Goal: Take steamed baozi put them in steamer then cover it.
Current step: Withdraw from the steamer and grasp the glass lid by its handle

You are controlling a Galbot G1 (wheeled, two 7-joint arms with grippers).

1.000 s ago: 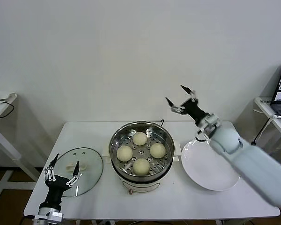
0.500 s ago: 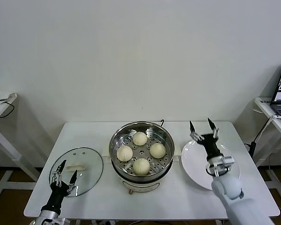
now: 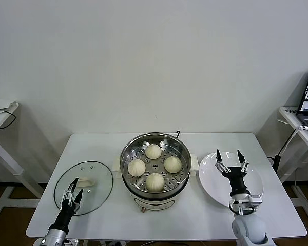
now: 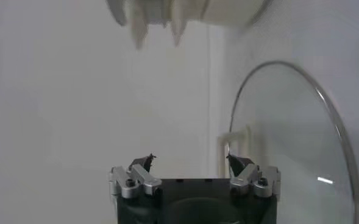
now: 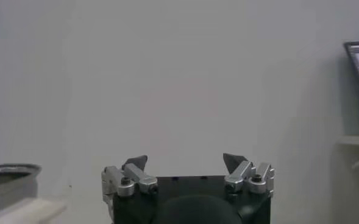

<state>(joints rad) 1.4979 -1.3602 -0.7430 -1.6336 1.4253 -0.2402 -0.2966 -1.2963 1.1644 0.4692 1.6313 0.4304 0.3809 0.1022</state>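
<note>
All four buns [image 3: 154,165] sit in the steamer [image 3: 182,179]; left gripper [image 3: 72,191] and right gripper [image 3: 232,165] have jaws wide and empty, and the left one next fetches the lid [image 3: 100,179] left of it.

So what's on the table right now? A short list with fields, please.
buns: four, all on the steamer's tray
steamer: mid-table, uncovered
lid: flat on the table, left of the steamer
plate: right of the steamer, no buns on it
left pincer: open, over the lid's near edge, holding nothing
right pincer: open, above the plate, holding nothing
</note>
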